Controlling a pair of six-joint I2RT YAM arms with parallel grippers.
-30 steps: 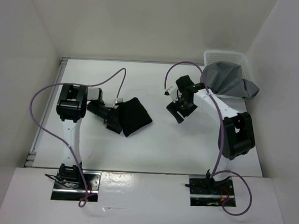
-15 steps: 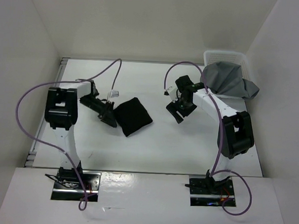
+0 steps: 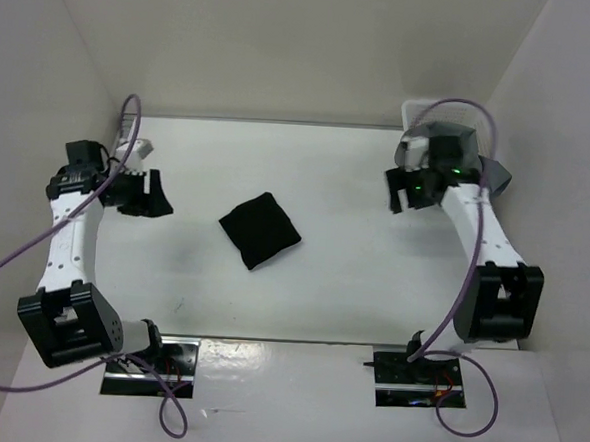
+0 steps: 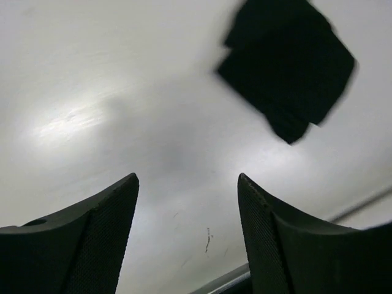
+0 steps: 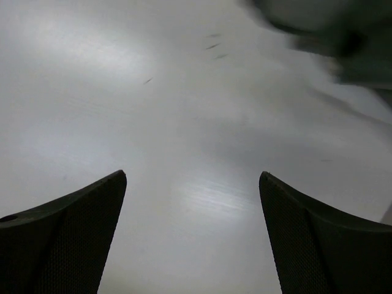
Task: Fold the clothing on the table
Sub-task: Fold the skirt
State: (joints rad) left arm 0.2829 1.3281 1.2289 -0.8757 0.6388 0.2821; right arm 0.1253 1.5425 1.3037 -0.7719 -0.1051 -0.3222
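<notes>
Black clothing (image 3: 260,230) lies centre frame on the table (image 3: 352,275); left gripper (image 4: 187,184) and right gripper (image 5: 193,177), at opposite edges, gape empty.

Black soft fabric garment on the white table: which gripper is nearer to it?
Left. The left gripper sits left of the black fabric garment; the right gripper is farther off, to its right.

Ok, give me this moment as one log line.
clothing: folded square on table, untouched | left pincer: open, empty, left side | right pincer: open, empty, by basket
</notes>
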